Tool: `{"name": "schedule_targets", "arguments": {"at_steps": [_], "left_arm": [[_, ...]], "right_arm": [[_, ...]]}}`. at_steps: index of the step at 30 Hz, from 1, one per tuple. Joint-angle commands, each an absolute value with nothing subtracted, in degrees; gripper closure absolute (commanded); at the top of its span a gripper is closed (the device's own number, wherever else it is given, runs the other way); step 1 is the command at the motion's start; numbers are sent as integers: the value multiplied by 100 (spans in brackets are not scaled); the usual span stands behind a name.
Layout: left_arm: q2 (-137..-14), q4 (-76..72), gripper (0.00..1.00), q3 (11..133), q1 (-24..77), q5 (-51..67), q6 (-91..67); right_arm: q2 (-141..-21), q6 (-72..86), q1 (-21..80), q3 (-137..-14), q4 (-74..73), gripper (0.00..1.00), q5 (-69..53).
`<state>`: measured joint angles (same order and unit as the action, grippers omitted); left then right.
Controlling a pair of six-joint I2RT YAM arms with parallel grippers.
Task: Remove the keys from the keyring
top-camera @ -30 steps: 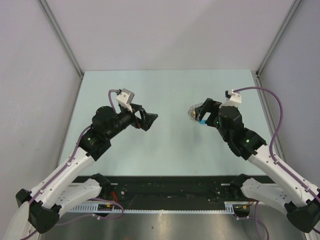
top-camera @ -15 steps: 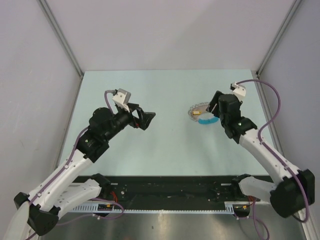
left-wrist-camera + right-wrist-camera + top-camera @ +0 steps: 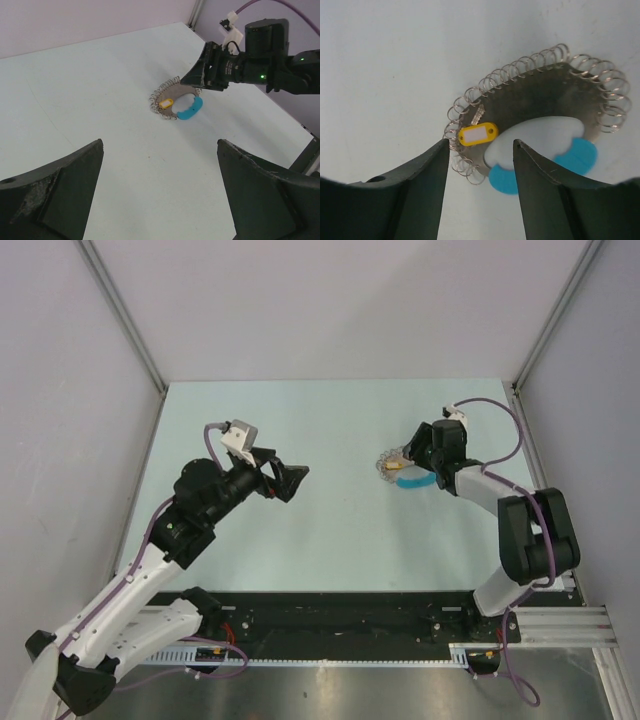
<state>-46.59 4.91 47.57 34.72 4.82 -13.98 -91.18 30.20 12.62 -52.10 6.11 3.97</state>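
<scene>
The keyring (image 3: 540, 97) is a grey crescent plate lying flat on the table, edged with several small wire rings (image 3: 520, 65). A blue grip (image 3: 545, 135) sits on its inner side. One small silver key (image 3: 476, 116) and a yellow tag (image 3: 477, 134) hang from a ring at its left end. My right gripper (image 3: 480, 145) hovers low over the keyring's middle and right part, jaws partly apart, one finger beside the rings and the other over the blue grip. From above, the keyring (image 3: 398, 466) lies right of centre under the right gripper (image 3: 408, 458). My left gripper (image 3: 290, 480) is wide open, well left of it.
The pale table (image 3: 330, 420) is boxed in by grey walls and metal posts (image 3: 125, 315) at the back corners. The right arm's forearm (image 3: 530, 535) folds back along the table's right edge. A black rail (image 3: 340, 615) runs along the near edge.
The right arm has swung its wrist round and come down over the keyring, its jaws narrowing from wide open. The left arm has drifted slightly left, still open.
</scene>
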Motion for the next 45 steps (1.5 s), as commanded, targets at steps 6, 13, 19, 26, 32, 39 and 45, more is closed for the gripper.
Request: {"name": "schedule_targets", "arguments": {"at_steps": [6, 13, 19, 26, 32, 39, 45], "left_arm": [[-4641, 369, 0, 4737, 3481, 519, -1564], [-4667, 369, 0, 4729, 3463, 510, -1573], [-4676, 352, 0, 4729, 3445, 519, -1582], [-4702, 343, 0, 4720, 3393, 519, -1600], [-4711, 334, 0, 4711, 3375, 510, -1608], [-4685, 334, 0, 4693, 3375, 440, -1608], [-4676, 334, 0, 4685, 3366, 422, -1608]], "right_arm": [[-10203, 3796, 1468, -5633, 1626, 44, 448], [-10713, 3823, 1766, -5958, 1477, 45, 922], [-10889, 3709, 2030, -6108, 1117, 43, 1371], [-11004, 3384, 2197, -6152, 984, 41, 905], [-10995, 2620, 2373, -6205, 1160, 42, 782], [-11021, 1943, 2496, -6407, 1099, 51, 1265], [-11144, 1135, 2627, -6565, 1265, 52, 2223]]}}
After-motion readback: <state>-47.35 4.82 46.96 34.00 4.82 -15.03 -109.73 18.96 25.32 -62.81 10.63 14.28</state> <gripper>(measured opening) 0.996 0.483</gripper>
